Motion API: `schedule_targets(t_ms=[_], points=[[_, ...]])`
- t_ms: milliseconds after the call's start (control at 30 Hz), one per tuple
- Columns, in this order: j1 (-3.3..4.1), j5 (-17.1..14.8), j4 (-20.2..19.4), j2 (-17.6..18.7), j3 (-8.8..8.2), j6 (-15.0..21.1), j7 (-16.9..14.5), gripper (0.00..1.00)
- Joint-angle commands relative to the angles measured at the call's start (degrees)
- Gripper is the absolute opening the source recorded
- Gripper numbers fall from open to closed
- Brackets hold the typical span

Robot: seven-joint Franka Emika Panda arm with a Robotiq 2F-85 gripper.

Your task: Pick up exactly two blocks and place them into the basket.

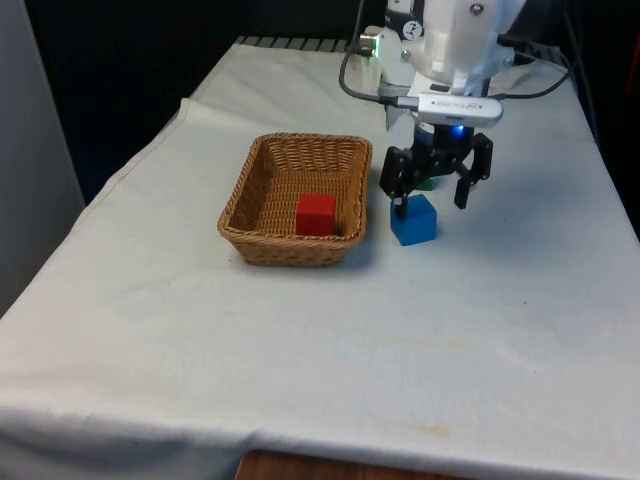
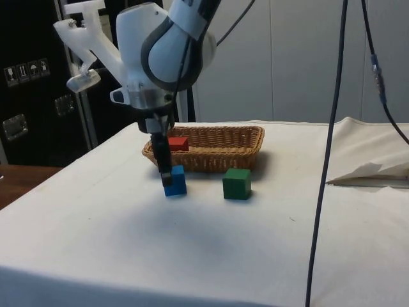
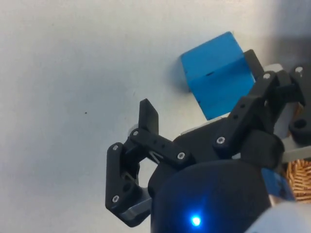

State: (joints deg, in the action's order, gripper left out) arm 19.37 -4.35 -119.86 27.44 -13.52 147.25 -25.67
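While the gripper (image 1: pixel 431 205) hangs low with its fingers (image 1: pixel 400 208) spread wide and holding nothing, the blue block (image 1: pixel 414 220) sits on the table (image 1: pixel 300 340) off-centre in the gap rather than squarely between them. In the wrist view the blue block (image 3: pixel 217 74) lies close against one finger (image 3: pixel 256 63), while the other finger (image 3: pixel 148 116) stands well clear over bare cloth. The likely fault is that a straight descent lands that near finger on the block's top or edge, tipping or shoving it instead of straddling it; a lopsided closure could also skid the block sideways. The basket (image 1: pixel 265 163) stands just beside the blue block, toward the front view's left, so a shove that way would press the block against its woven wall. A red block (image 1: pixel 315 214) already lies inside the basket, so judging by that, one more is wanted. The green block (image 2: pixel 237 183) rests near the blue block, apart from it and partly behind the gripper in the front view; a wide sweep could nudge it. On the blue block's side away from the basket the cloth is open, and the table's edges are well apart from it, giving room to shift before closing.
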Motion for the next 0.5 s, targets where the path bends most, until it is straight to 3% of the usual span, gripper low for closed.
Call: schedule_targets(t_ms=[0, 33, 67, 133, 333, 367, 400, 467], points=[[-0.46, -0.06, -0.06, 0.57, 0.06, 0.97, -1.38, 1.00], [0.00, 0.00, 0.00, 0.23, -0.11, 0.23, -0.52, 1.00], [-0.63, -0.17, -0.06, 0.86, -0.06, 1.20, -1.95, 1.00], [-0.97, -0.46, 0.00, 1.66, -0.52, 1.72, -3.38, 1.00], [-1.49, -1.03, 0.00, 2.64, -1.66, 2.58, -5.96, 1.00], [-0.92, -0.46, 0.06, 2.64, -2.06, 2.18, -4.98, 1.00], [-1.49, -1.03, 0.00, 2.64, -1.66, 2.58, -5.96, 1.00], [-1.60, -1.26, -0.06, 2.52, -1.89, 2.58, -6.59, 1.00]])
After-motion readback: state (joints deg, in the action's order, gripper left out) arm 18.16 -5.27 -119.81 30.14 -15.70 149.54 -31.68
